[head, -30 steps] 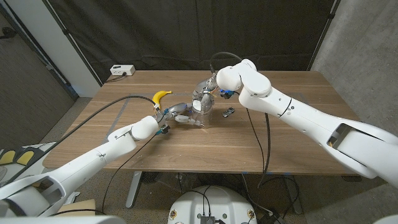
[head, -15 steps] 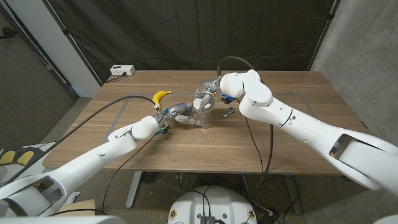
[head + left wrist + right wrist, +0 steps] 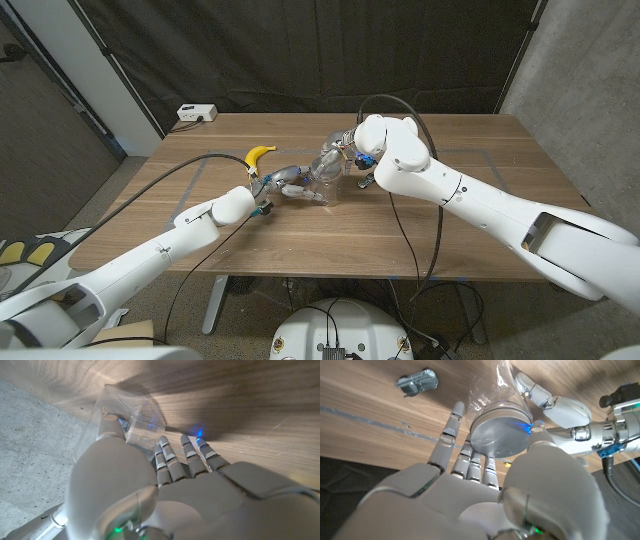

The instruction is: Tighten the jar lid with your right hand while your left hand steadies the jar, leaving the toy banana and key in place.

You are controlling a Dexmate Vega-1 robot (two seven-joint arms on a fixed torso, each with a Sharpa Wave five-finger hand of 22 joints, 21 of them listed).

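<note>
One clear glass jar (image 3: 322, 178) looked empty, gripped by left hand (image 3: 290, 184), right hand (image 3: 345, 150) wrapped round its metal lid (image 3: 499, 430), one toy banana (image 3: 259, 154), one key (image 3: 417, 381).

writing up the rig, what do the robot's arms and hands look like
Both arms are glossy white rounded shells with dark panel insets and loose black cables. The left hand and right hand have pale grey segmented fingers, silver metal parts and small blue lights at the wrists.
</note>
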